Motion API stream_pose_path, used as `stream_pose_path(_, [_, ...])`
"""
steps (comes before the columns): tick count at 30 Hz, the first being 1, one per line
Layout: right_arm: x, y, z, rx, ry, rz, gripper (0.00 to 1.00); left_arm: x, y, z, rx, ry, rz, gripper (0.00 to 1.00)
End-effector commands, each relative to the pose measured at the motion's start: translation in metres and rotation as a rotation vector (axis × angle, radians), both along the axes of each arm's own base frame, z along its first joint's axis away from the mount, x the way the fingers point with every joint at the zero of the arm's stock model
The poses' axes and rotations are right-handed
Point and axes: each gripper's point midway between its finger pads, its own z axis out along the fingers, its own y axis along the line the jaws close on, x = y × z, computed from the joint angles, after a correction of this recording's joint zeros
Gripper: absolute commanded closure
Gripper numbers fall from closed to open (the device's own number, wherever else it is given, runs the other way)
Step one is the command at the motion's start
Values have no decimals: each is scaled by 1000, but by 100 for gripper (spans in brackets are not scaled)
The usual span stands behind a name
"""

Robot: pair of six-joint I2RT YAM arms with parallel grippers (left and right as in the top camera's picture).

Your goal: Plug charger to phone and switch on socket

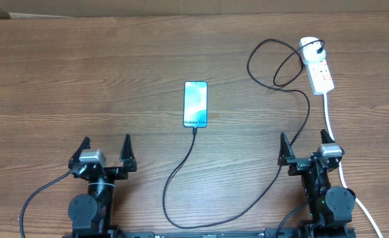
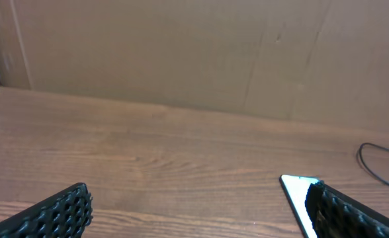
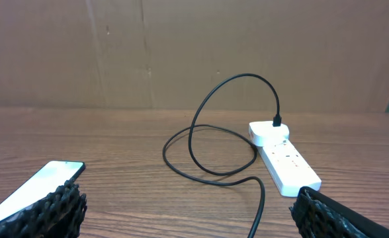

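Observation:
The phone (image 1: 195,104) lies flat mid-table with its screen lit, "Galaxy S24" at its near short edge. The black charger cable (image 1: 181,165) meets that edge, curves along the front of the table, then rises and loops to its black plug (image 1: 320,47), which is seated in the white socket (image 1: 318,68) at the back right. My left gripper (image 1: 106,141) is open near the front left, over bare wood. My right gripper (image 1: 303,137) is open near the front right, beside the cable. The right wrist view shows the socket (image 3: 284,158), the cable loop (image 3: 211,129) and the phone (image 3: 42,182).
The socket's thick white cord (image 1: 332,122) runs toward the front edge, passing close to my right arm. A brown cardboard wall (image 2: 181,53) stands behind the table. In the left wrist view a corner of the phone (image 2: 296,190) shows next to the right finger.

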Motion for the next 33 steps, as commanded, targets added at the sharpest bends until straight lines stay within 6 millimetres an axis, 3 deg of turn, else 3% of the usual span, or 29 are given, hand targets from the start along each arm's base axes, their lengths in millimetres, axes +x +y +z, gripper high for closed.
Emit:
stream_pose_path(1, [0, -1, -2, -4, -5, -7, 0, 1, 5, -15, 2, 26, 24, 0])
stream_pose_path(13, [0, -1, -2, -4, -5, -7, 0, 0, 8, -19, 123, 46, 37, 0])
stream_pose_path(33, [0, -1, -2, -4, -5, -7, 0, 0, 8, -19, 122, 47, 38, 0])
